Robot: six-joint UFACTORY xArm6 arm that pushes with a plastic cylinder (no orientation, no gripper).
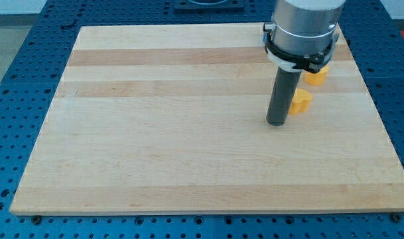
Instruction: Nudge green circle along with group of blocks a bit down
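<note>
The near part of the board (188, 166), toward the view's bottom, has no blocks on it. It is just pale wood with blue table (29, 79) around it.

Going further up, I come to my tip (276, 123). It sits on the board on the view's right side. It is a plain dark rod. It has no jaws, so it cannot open or close, and it holds nothing. All it can do is push.

Just beside my tip, on the view's right, is a yellow block (300, 101). It looks like it touches the rod, or almost does. I cannot tell its shape for sure.

A little further up and to the right is a second yellow block (315, 75). The big grey arm (304, 26) hides part of it.

Now the hard bit. I cannot see the green circle at all. If it is here, I think it is hiding behind the arm, near the view's top right, close to the yellow blocks. That is only my guess.

This matters for the next move. To push blocks down, my tip must be above them, on the far side. Right now it is below and to the left of the yellow ones. So I think I first have to go around and up past the group, then push toward the view's bottom. I should go slowly so that I do not bump the yellow blocks sideways.
</note>
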